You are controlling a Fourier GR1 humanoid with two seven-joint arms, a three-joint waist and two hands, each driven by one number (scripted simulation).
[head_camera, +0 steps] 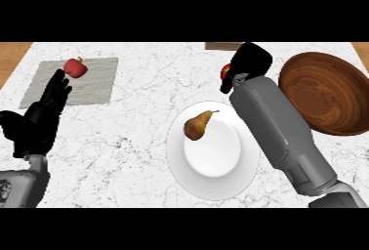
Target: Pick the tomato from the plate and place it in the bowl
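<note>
The right hand [251,61] is curled round the tomato [225,72], so only a small red part of it shows, just left of the wooden bowl [328,97] and beyond the plate [216,163]. The left hand [36,122] rests open at the left edge, with straight fingers.

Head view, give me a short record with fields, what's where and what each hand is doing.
tomato: in the right hand, curled round it, left of the bowl, not in it
bowl: wooden, at right
plate: white, holding a pear
left hand: open, resting at left
mat: grey, red fruit on it
</note>
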